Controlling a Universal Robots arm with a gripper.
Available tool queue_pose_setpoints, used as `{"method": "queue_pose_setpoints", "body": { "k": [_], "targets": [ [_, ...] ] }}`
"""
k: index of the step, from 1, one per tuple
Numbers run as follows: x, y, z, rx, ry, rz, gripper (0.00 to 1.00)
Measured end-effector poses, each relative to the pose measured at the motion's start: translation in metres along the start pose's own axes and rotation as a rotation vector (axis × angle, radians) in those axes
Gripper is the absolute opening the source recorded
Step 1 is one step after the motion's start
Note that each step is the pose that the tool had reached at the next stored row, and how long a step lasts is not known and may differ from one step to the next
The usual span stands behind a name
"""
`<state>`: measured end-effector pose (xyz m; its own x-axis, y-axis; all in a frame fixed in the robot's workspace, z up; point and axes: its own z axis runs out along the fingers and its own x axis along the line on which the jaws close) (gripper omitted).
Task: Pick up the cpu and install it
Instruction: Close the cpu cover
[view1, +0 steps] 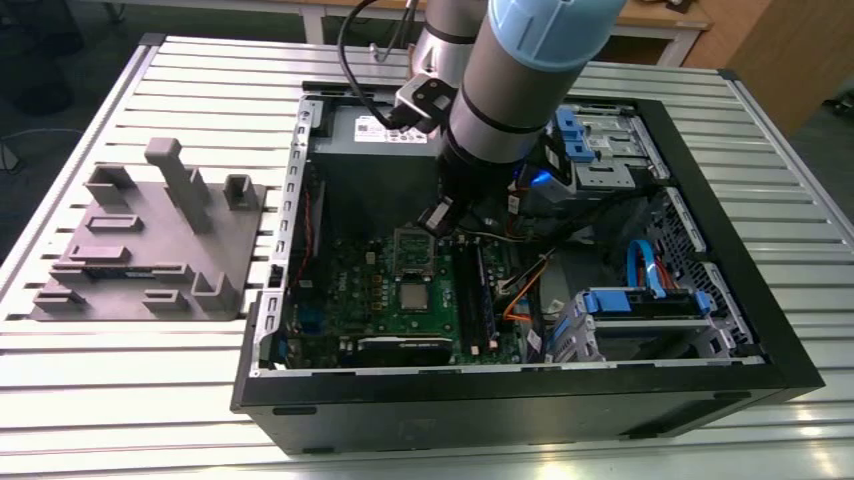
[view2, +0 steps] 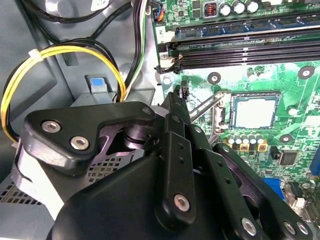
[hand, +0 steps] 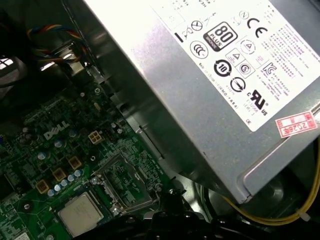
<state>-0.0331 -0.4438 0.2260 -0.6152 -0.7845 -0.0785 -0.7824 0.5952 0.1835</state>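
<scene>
Print marks the white label (hand: 230, 60) (red sticker (hand: 296, 125) too) on the power supply (hand: 165, 115) and the motherboard (hand: 55, 145).

You're looking at a tabletop (view1: 134, 400) of pale ribbed metal slats running across the exterior view, lit evenly from above with soft sheen on the ridges. Behind its far edge stands a light wooden desk (view1: 667, 25) with white legs. At the exterior view's left, the floor (view1: 54, 120) lies dark and shadowed; at the right corner you see more dark floor beside a wooden panel (view1: 787, 50).
</scene>
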Motion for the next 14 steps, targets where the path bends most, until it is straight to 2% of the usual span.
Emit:
{"method": "queue_pose_setpoints", "body": {
  "k": [14],
  "targets": [
    [0.0010,0.0026,-0.0043,-0.0024,0.0119,-0.051,0.10]
  ]
}}
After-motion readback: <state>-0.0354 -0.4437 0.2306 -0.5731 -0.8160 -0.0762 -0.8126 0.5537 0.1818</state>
